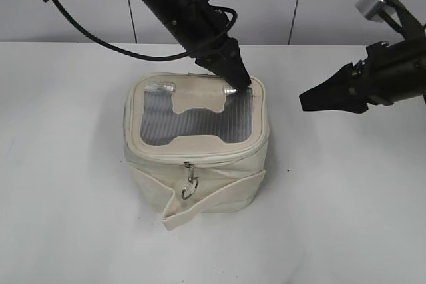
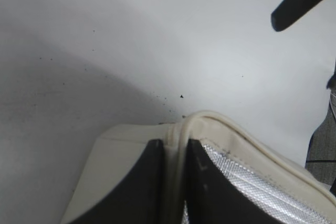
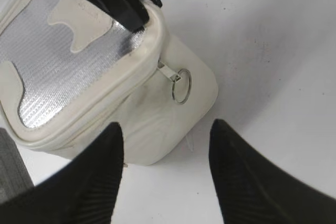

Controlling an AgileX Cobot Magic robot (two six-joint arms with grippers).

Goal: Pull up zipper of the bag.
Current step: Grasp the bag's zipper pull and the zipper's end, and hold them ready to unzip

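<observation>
Left hand [image 1: 241, 79] pinches bag [image 1: 196, 164] rim, right hand [image 1: 313, 100] apart

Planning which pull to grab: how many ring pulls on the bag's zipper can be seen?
2. One ring pull hangs at the front of the bag; another ring pull hangs on the side facing the right gripper. More may be hidden behind.

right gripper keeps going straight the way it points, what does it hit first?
Likely the bag: the open right gripper frames its side wall just below the zipper ring pull. Depth is unclear, but nothing else shows in between.
</observation>
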